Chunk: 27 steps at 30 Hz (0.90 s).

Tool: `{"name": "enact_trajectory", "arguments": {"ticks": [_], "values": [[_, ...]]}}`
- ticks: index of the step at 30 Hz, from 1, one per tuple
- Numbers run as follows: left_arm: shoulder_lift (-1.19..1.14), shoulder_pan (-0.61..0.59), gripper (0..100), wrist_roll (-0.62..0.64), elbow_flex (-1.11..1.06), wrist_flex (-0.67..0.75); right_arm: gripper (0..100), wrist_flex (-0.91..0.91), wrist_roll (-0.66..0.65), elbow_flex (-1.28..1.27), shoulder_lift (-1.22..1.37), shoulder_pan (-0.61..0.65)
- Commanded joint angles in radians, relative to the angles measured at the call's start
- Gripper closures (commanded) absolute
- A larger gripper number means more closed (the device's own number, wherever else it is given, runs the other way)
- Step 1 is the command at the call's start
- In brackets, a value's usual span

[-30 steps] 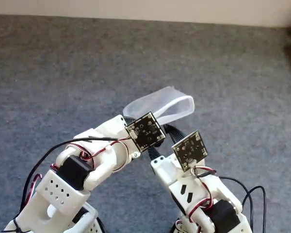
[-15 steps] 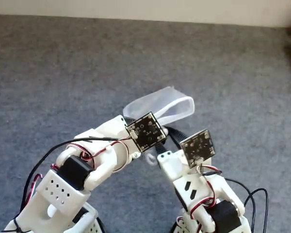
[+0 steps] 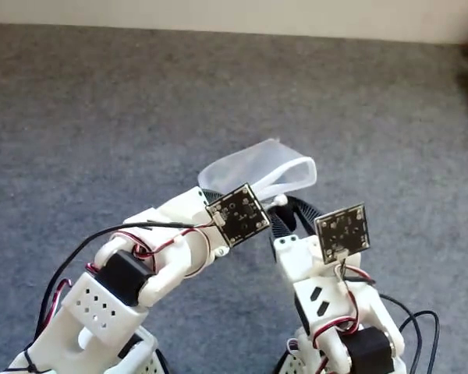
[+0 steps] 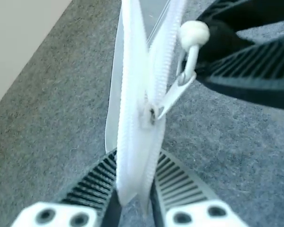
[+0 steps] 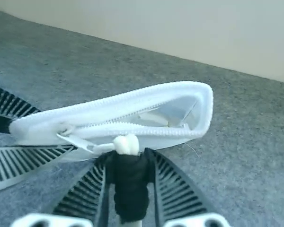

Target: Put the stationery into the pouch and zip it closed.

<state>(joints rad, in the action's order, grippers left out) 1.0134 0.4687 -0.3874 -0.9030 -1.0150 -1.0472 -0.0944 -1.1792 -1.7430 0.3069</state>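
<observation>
Pouch (image 4: 132, 156) is held off the grey table (image 3: 101, 117), its nearest end pinched flat in the narrow-closed left gripper (image 4: 136, 163). Just past that grip the slider (image 4: 151, 113) is seen on the teeth, with only the short stretch behind it joined. The zip pull (image 5: 127, 144), ending in a pale bead, is clamped in the closed right gripper (image 5: 128, 158) just beside the pouch's long edge.

Over the last second the right arm has been carried to its own side, along the length of the pouch, while the left arm has been kept almost in place; the pouch has been nudged slightly with it. This is judged to be the start of the closing pull, with most of the travel left to do.

Farther on, the two rows of teeth are parted and the mouth is open up to the rounded far end (image 5: 203, 101).

Whether the stationery is inside cannot be settled: only faint shapes are made out through the translucent wall. In the high view the left grip is hidden under its wrist camera, and how far the slider has moved cannot be read.
</observation>
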Motion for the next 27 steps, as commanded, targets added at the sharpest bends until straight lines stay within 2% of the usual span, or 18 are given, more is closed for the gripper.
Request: {"name": "enact_trajectory", "arguments": {"ticks": [1,11,19,27], "values": [[0.010,-0.039,100,0.012,-0.002,-0.012,99.3,0.004,0.008,0.107,-0.007,-0.068],[0.010,-0.042,100,0.012,-0.002,-0.012,99.3,0.001,0.008,0.148,-0.007,-0.070],[0.010,-0.044,100,0.029,-0.002,-0.012,99.3,0.085,0.008,0.145,-0.007,-0.205],[0.010,-0.044,100,0.035,-0.002,-0.012,99.3,0.101,0.008,0.148,-0.007,-0.222]]}}
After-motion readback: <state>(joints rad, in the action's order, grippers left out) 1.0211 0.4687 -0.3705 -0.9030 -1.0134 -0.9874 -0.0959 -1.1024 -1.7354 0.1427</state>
